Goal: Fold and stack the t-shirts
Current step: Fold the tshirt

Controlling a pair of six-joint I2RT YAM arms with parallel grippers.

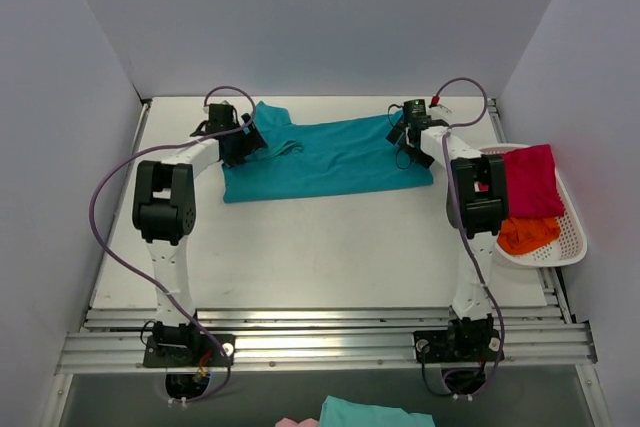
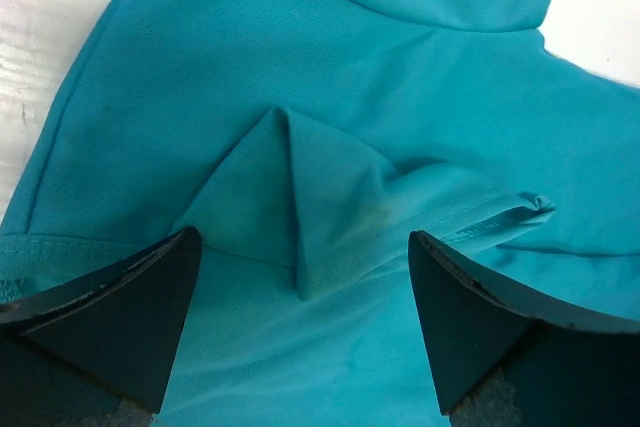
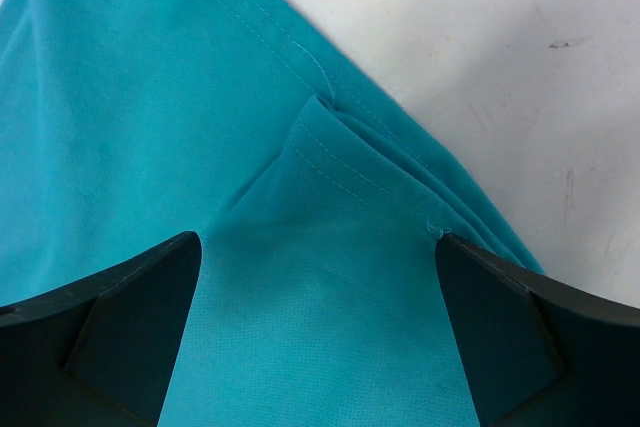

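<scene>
Operator: Cloth first. Where does the teal t-shirt lie?

Observer: Spread sideways across the far part of the table, one end under each arm. The crimson-pink t-shirt and orange t-shirt are heaped in the white basket at the right edge, not yet folded.

Operator: And the grippers?

Observer: The left gripper has its jaws spread wide and grips nothing. A small peaked ridge of teal fabric stands up between them. The right gripper is just as wide and just as empty, over a doubled hem at the shirt's edge.

Operator: What worries you?

Observer: That ridge. Both sets of fingers sit low against the cloth. I'd judge that an arm pulling away sideways, not straight up, could catch a fold on a fingertip and drag the layer open. From above, the left end also looks bunched. Folding over it would trap a lump and leave the stack leaning.
</scene>
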